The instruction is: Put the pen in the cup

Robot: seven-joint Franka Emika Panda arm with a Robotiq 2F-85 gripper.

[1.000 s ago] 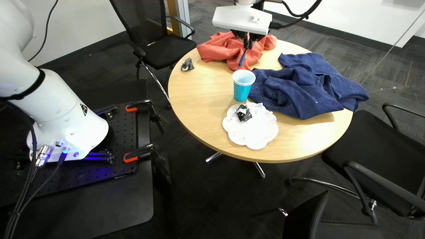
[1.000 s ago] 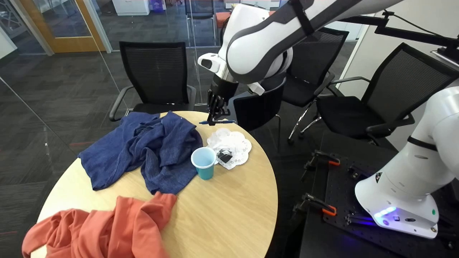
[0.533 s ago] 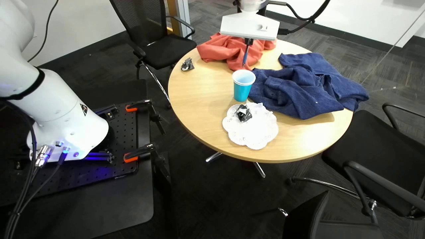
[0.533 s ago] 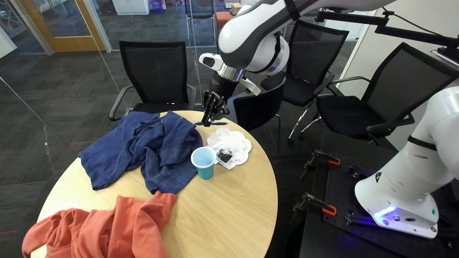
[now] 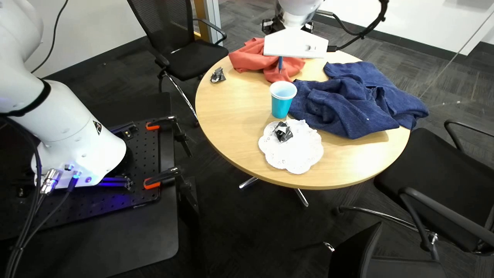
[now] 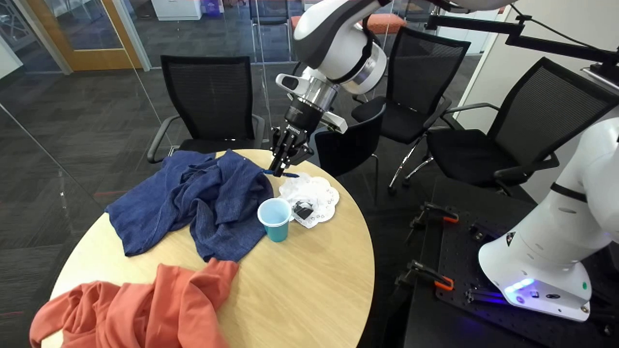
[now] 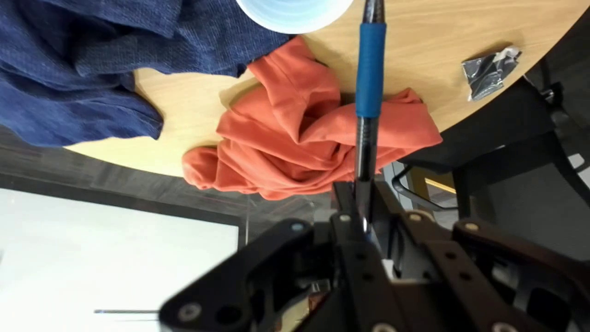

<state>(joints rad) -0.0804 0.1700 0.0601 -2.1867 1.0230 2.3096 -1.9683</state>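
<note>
The pen (image 7: 370, 69), dark with a blue grip section, is clamped partway along between the fingertips of my gripper (image 7: 363, 193). In the wrist view it points away from the fingers, passing to the right of the cup (image 7: 297, 14). In exterior views the pen (image 5: 280, 65) (image 6: 291, 174) is held in the air, nearly level in one of them. The gripper (image 6: 278, 169) is shut on it, with its fingers hidden behind a white part in an exterior view. The teal cup (image 5: 281, 104) (image 6: 276, 231) stands upright on the table, apart from the pen.
A blue denim cloth (image 5: 347, 100) (image 6: 193, 203) lies beside the cup. An orange cloth (image 5: 266, 58) (image 6: 145, 309) lies on the round table (image 5: 231, 116). A white doily (image 5: 293, 154) bears a dark crumpled wrapper (image 5: 283, 132). Another wrapper (image 5: 218, 75) lies near the edge.
The gripper has tilted and moved slightly sideways, carrying the pen. In an exterior view the pen has turned from slanted to nearly vertical. The cup and cloths have not moved.
</note>
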